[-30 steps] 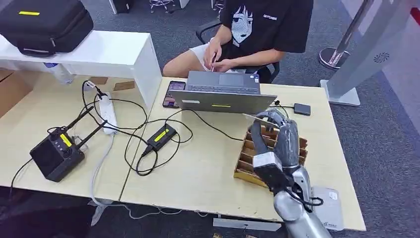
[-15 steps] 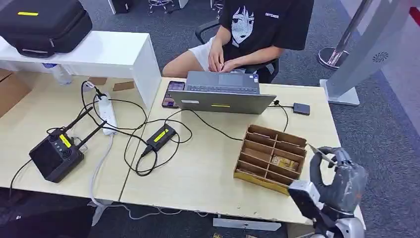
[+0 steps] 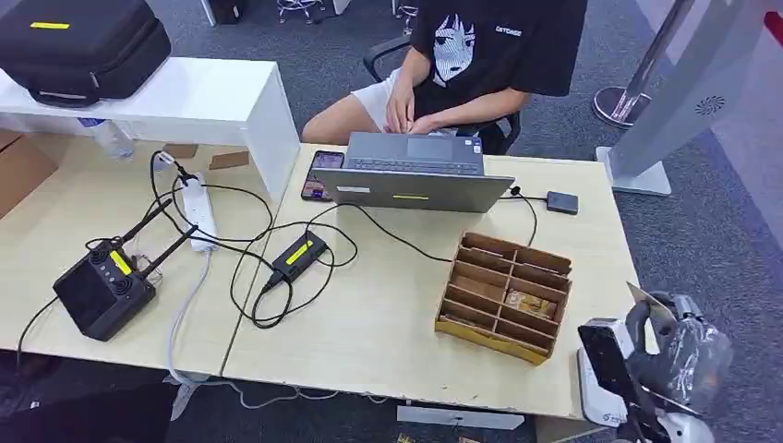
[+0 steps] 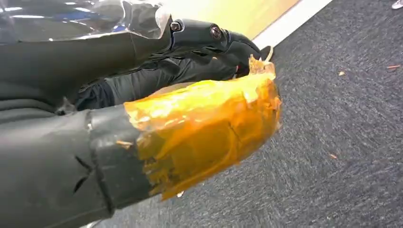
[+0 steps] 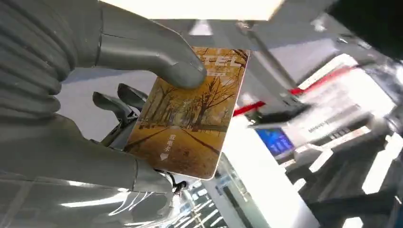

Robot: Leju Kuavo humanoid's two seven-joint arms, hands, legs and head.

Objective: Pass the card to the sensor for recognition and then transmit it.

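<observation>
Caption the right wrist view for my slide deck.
Right hand pinches an autumn-avenue card between thumb and fingers.

Head view is bright and evenly lit, soft shadows only, everything sharp except the right hand (image 3: 679,355), smeared by motion blur. Right wrist view: card (image 5: 190,111) crisp up close, background streaky and blown out, with a glaring ceiling light (image 5: 199,8). Left wrist view has glare on the clear plastic wrap (image 4: 90,19), and the carpet (image 4: 332,156) looks soft
</observation>
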